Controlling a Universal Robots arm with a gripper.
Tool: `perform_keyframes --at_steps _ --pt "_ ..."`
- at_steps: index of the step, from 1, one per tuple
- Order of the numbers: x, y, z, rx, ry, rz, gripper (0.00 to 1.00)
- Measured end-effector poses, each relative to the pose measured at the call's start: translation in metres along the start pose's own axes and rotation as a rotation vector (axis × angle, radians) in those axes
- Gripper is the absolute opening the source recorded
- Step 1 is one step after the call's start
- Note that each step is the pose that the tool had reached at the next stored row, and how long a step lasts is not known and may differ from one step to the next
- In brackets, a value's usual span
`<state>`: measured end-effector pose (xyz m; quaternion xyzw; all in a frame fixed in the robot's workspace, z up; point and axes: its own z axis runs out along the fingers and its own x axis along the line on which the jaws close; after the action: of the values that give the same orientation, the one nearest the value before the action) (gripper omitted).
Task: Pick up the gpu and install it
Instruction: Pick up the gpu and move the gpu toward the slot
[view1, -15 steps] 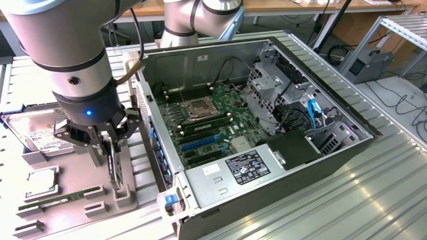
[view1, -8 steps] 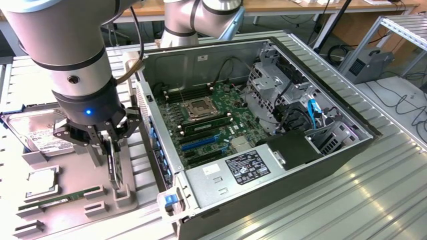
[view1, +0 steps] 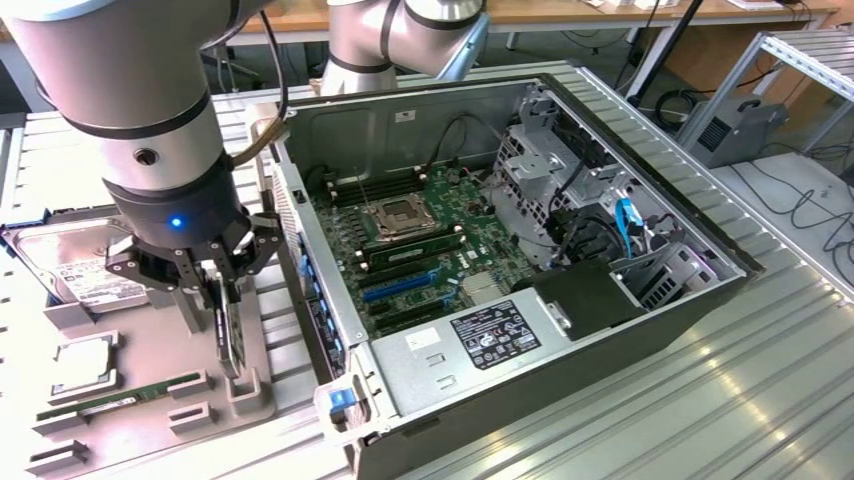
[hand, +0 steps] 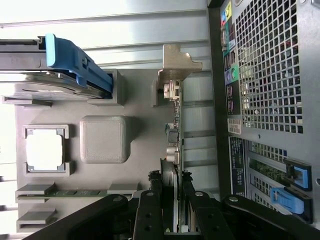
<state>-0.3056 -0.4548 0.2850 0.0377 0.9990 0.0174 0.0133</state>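
At the exterior view's left, your gripper (view1: 220, 298) sits directly over the gpu (view1: 231, 345), jaws narrowed onto its two faces. The card stands on edge in the grey tray (view1: 147, 340), long axis near-to-far, parallel to the open computer case (view1: 601, 370) at right.

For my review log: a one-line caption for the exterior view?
Tool grips the gpu standing on edge in the parts tray, beside the open computer case.
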Motion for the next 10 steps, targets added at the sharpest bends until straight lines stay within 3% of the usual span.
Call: perform_keyframes --at_steps 10 --pt "-0.0001 0.0001 -0.0022 0.0000 0.0000 0.000 0.26"
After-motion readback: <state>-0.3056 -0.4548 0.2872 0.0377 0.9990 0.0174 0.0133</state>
